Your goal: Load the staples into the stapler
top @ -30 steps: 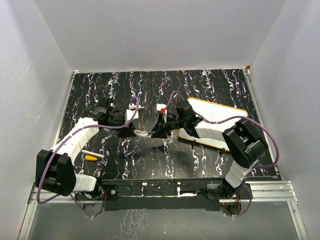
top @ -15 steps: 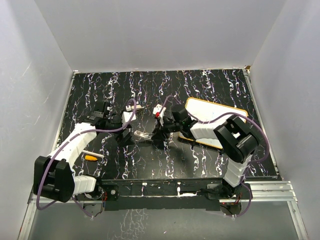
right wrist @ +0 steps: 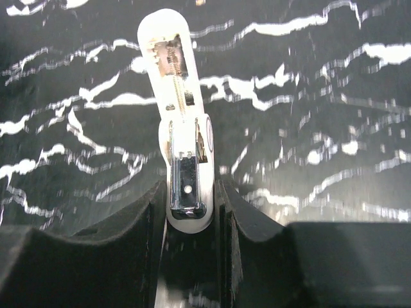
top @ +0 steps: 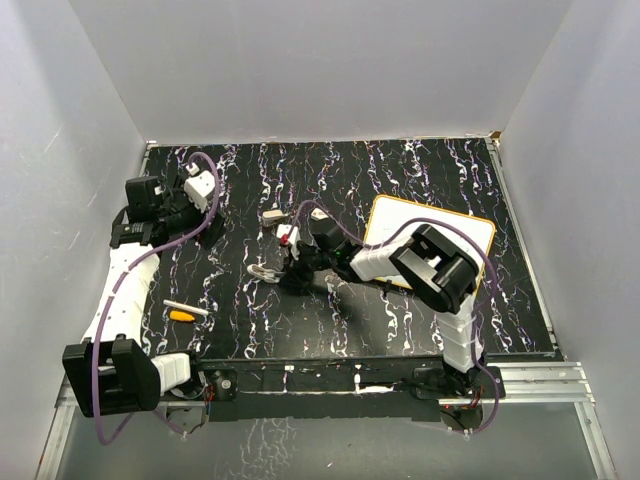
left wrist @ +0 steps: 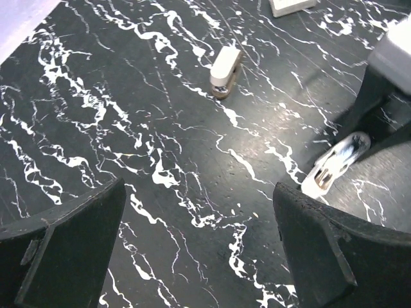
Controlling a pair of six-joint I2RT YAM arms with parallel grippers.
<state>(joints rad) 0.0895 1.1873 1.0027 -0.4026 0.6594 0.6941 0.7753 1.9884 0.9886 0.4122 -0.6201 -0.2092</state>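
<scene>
Right wrist view has the stapler (right wrist: pixel 182 138) lying open on the black marbled table (right wrist: pixel 321 96). Its lid is swung away so the spring and the bare channel face up, and the right gripper (right wrist: pixel 189 196) pinches the stapler's near end from both sides. That hold looks meant to set the open stapler down on the table. The staples (left wrist: pixel 225 67), a small cream oblong piece, lie on the table just beyond the stapler, apart from it and touched by neither arm, so loading has not yet begun. The left gripper (left wrist: pixel 199 192) hangs well off to the far left of the stapler, fingers spread wide with nothing between them, a stance that seems suited to reaching in for the staples. A pen (top: pixel 186 307) and an orange cap (top: pixel 181 316) lie to the near left of the stapler.
</scene>
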